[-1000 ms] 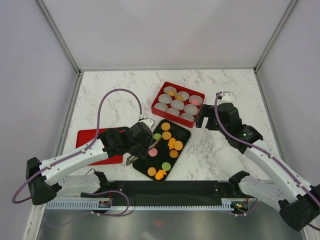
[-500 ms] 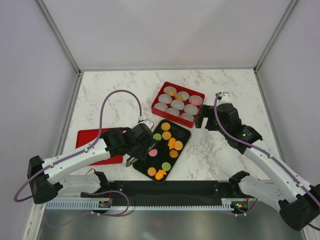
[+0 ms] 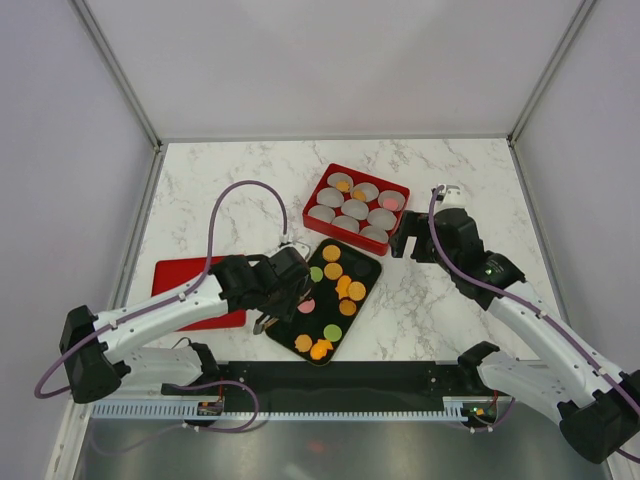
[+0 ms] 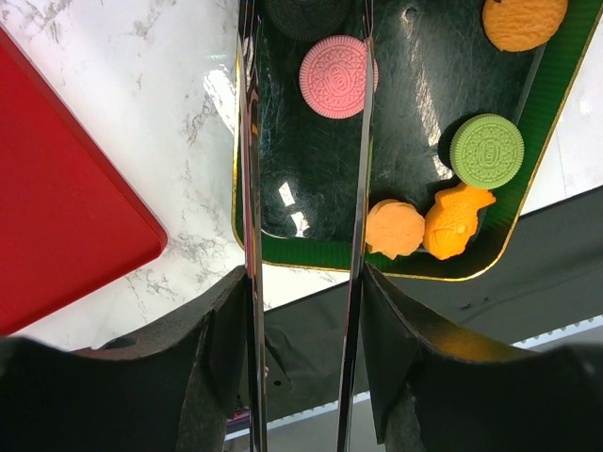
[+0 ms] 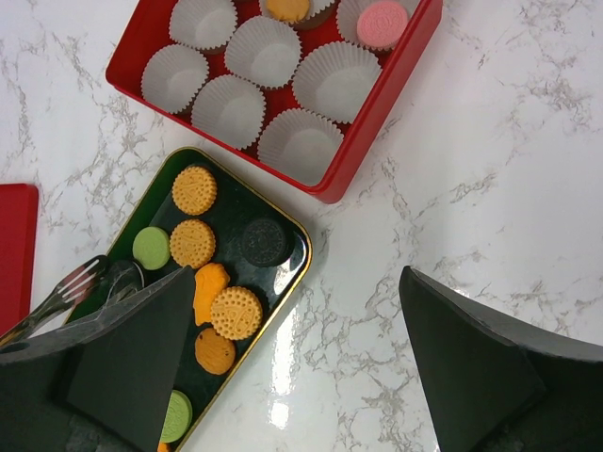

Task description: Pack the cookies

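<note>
The cookies lie on a black gold-rimmed tray (image 3: 372,262): orange ones (image 3: 344,286), a pink one (image 3: 307,305) and green ones (image 3: 332,332). My left gripper (image 3: 283,292) holds metal tongs (image 4: 249,188), whose two arms stay apart over the tray's near-left end. In the left wrist view the pink cookie (image 4: 335,77) lies between the tong arms and my left gripper (image 4: 303,292) pinches them. My right gripper (image 3: 404,243) is open and empty above the marble, right of the tray; it also shows in the right wrist view (image 5: 292,320).
A red box (image 3: 313,208) of white paper cups (image 5: 325,80) stands behind the tray; two cups each hold an orange cookie (image 5: 285,8), another a pink one (image 5: 382,24). A flat red lid (image 3: 185,275) lies left of the tray. A black rail (image 3: 330,378) runs along the near edge.
My left arm has moved slightly down, keeping the tongs over the tray's near-left end. The right arm has hardly moved.
</note>
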Robot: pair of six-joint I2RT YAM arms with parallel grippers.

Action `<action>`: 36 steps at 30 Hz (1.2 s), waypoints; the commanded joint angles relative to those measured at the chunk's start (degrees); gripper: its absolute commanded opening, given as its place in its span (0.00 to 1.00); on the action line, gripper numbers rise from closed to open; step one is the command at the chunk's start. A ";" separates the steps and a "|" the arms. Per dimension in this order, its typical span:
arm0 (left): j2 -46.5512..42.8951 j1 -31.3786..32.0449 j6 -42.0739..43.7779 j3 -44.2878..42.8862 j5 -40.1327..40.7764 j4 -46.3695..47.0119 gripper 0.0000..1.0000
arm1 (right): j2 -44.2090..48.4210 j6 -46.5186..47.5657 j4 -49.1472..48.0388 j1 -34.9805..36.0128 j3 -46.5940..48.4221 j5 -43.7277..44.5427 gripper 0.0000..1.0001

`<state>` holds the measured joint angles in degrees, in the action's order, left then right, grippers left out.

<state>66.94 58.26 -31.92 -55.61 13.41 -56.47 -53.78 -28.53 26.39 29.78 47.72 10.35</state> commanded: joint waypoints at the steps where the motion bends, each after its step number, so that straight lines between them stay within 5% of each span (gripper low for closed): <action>1: 0.21 0.19 -1.39 -0.02 0.92 1.18 0.56 | 0.96 -0.21 -1.87 -0.16 -0.26 0.02 0.98; 21: 1.00 0.19 0.19 -2.39 0.57 2.15 0.47 | 1.84 -0.03 -1.70 -0.07 -0.44 0.46 0.98; 36: 1.08 -0.16 2.74 -13.37 3.90 0.57 0.41 | 1.84 -0.12 -1.43 -0.07 0.26 0.37 0.98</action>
<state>67.24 58.26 -31.46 -64.38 13.91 -56.62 -52.86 -28.53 26.30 29.78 47.27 10.37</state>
